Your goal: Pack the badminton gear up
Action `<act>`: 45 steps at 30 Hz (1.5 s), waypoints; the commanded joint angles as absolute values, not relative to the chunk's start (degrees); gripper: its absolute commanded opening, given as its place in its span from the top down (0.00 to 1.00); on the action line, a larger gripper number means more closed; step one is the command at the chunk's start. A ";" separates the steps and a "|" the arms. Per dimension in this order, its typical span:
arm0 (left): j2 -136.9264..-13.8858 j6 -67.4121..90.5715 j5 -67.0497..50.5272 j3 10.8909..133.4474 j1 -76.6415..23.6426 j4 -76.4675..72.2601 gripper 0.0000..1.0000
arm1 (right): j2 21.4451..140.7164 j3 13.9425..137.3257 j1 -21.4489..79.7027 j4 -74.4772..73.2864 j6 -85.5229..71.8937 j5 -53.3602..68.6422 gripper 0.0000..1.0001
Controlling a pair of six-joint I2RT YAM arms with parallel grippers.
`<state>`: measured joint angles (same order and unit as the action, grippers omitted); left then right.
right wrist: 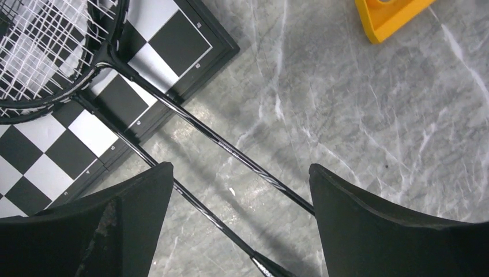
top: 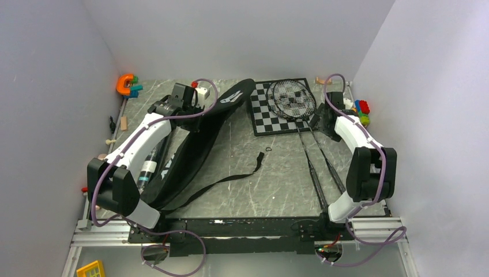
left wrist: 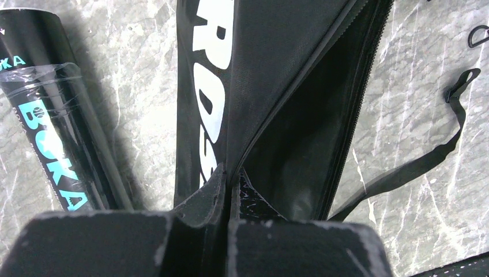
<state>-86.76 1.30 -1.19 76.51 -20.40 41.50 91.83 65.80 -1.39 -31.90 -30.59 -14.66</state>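
Racket bag: black, white lettering, lies on a diagonal across the left half of the table, from the far middle down toward the left arm's base. The zip is open and the mouth gapes, dark inside in the left wrist view. Its strap trails loose over the marble to the right.

Left gripper: clenched on the bag's upper flap right at the zip edge, fabric pinched between the pads.

Tube: dark, teal "BOKA" print, clear wrap around it. It lies flat on the table just beside the bag, on the bag's left, partly under the left arm in the top view. Lid can't be made out.

Rackets: two, thin and black. The strung heads overlap on the chessboard at the far right. The shafts run off the board's corner onto the table and spread a little toward the near edge by the right arm's base.

Right gripper: released, jaws wide, hovering over the two shafts just off the chessboard corner and gripping nothing. The fingers touch neither shaft.

Around it: an orange toy in the far left corner, colourful blocks along the right wall, and a yellow piece on the marble at the top of the right wrist view.
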 commanded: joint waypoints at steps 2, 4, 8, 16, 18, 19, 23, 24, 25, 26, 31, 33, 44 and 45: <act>-83.87 2.32 -0.77 77.15 -20.52 41.03 1.00 | 96.41 66.38 -1.28 -25.79 -26.97 -13.45 0.12; -83.17 2.21 -0.61 76.38 -20.57 40.43 1.00 | 99.05 67.76 -1.27 -25.07 -26.34 -11.47 0.14; -82.72 2.06 -0.27 76.26 -20.56 40.32 1.00 | 104.40 70.34 -0.24 -24.35 -24.26 -10.88 0.17; -82.80 2.11 -0.29 76.66 -20.57 40.62 1.00 | 109.42 71.47 1.40 -23.50 -23.40 -11.94 0.26; -82.63 2.07 -0.31 76.34 -20.57 40.40 1.00 | 109.55 71.18 2.58 -23.30 -23.19 -12.81 0.32; -82.56 2.10 -0.20 76.17 -20.54 40.25 1.00 | 109.20 70.90 3.09 -23.04 -22.89 -13.52 0.35; -82.27 2.08 -0.18 75.94 -20.57 40.01 1.00 | 106.82 69.35 5.97 -21.04 -21.24 -16.47 0.44; -82.22 2.12 -0.18 75.97 -20.57 40.07 1.00 | 106.19 69.16 6.79 -20.70 -20.68 -17.43 0.45; -82.12 2.11 -0.18 75.96 -20.57 40.08 1.00 | 105.72 69.03 7.71 -20.32 -20.02 -18.30 0.46; -82.05 2.15 -0.18 75.90 -20.57 40.07 1.00 | 105.19 68.86 8.87 -19.82 -19.28 -19.69 0.47; -81.25 2.05 -0.18 75.40 -20.54 39.74 1.00 | 104.25 69.01 12.86 -18.97 -16.64 -24.92 0.62; -80.85 2.10 -0.18 75.09 -20.57 39.67 1.00 | 104.20 69.04 13.46 -18.77 -16.27 -25.82 0.68; -79.38 2.10 -0.18 74.27 -20.56 39.37 1.00 | 104.04 69.37 15.68 -18.37 -15.89 -26.25 1.00; -79.25 2.09 -0.18 74.20 -20.57 39.33 1.00 | 103.32 69.30 16.33 -18.25 -15.72 -26.65 1.00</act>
<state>-82.06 1.26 -0.89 74.26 -20.40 40.99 106.80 68.75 14.44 -20.21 -16.84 -24.62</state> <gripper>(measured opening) 0.024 0.035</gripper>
